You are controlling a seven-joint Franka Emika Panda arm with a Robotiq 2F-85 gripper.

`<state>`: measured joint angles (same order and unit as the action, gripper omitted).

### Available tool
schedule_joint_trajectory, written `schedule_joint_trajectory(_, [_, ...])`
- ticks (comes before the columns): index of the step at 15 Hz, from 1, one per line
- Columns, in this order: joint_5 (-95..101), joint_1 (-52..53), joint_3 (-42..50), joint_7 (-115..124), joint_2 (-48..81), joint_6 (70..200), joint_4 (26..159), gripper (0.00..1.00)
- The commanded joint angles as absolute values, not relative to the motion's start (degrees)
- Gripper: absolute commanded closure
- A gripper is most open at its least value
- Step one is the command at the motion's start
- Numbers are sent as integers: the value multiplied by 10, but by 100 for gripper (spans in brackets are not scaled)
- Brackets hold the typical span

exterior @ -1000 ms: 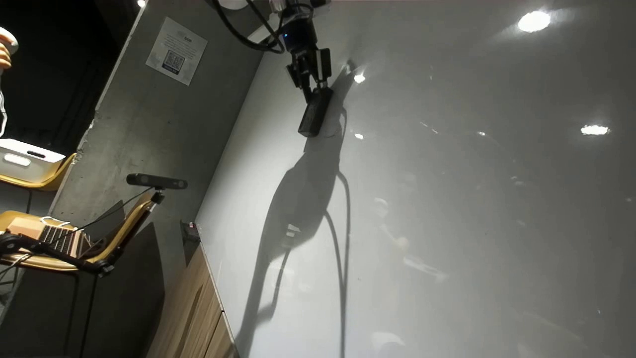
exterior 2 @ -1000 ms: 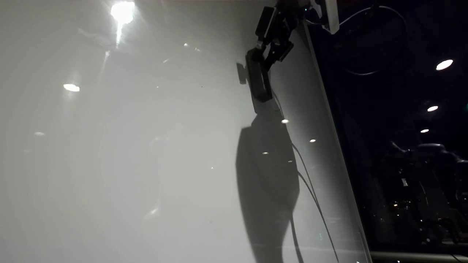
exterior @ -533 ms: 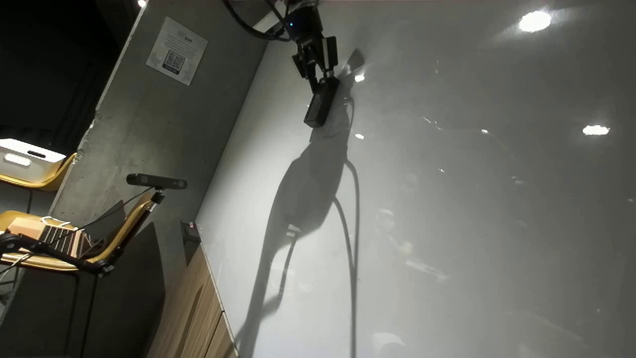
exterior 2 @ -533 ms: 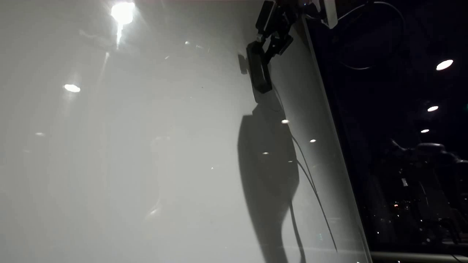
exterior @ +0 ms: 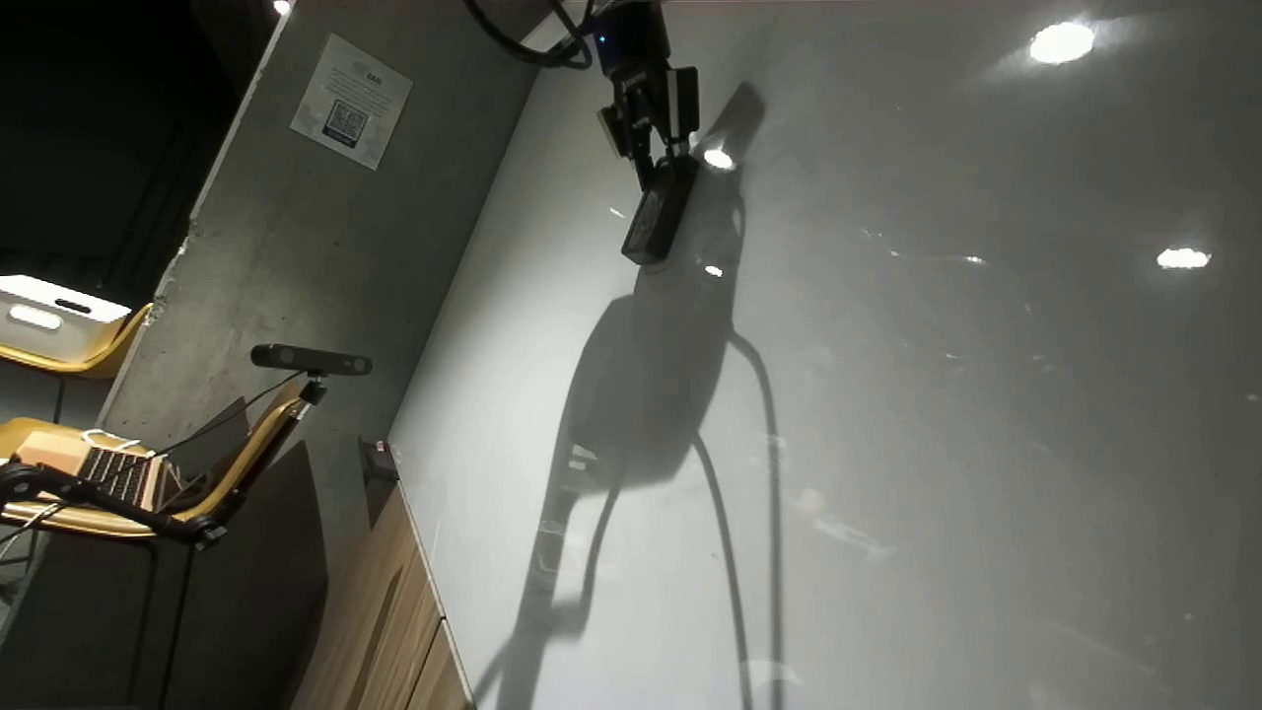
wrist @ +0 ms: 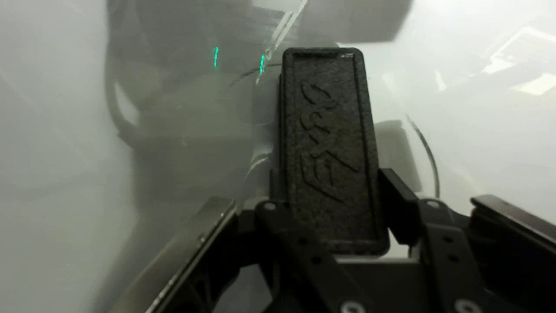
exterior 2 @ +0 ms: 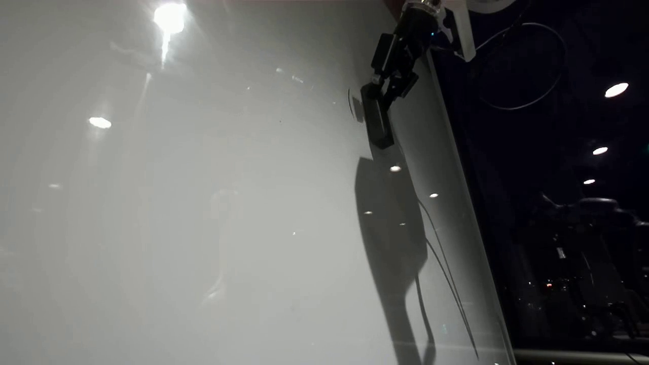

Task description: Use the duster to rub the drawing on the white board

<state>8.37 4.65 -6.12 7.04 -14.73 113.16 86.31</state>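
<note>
Claw (wrist: 336, 200) is part-closed, clamped on the duster (wrist: 330, 126), one jaw against each long side. Makes sense: side grip leaves the underside free for the white board (exterior: 937, 473). Hold is toward the near end in wrist view, so the rest sticks out past the jaws; my guess is that buys reach but lets it twist under drag. Duster lies roughly flat to the board, grooved face out, wiping face presumably inward. Can't tell if it's pressing or just off the surface. It seems to cover the middle of the drawing (wrist: 430, 153): a curved line shows to its right in wrist view, a fainter arc by its far left corner, the rest out of sight. Placement reads as set for rubbing; lines remain, so not done. Big shadow (exterior: 656, 385) falls over the area, so faint marks are hard to judge. Next pass probably wants light pressure, sideways, over that right-hand line.
</note>
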Motion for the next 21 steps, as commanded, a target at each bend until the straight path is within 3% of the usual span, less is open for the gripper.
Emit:
schedule_joint_trajectory(1, [85,20,-27,33,-104,1201,872,71])
schedule_joint_trajectory(21, [92,30,-53,43,-186,1316,1077,71])
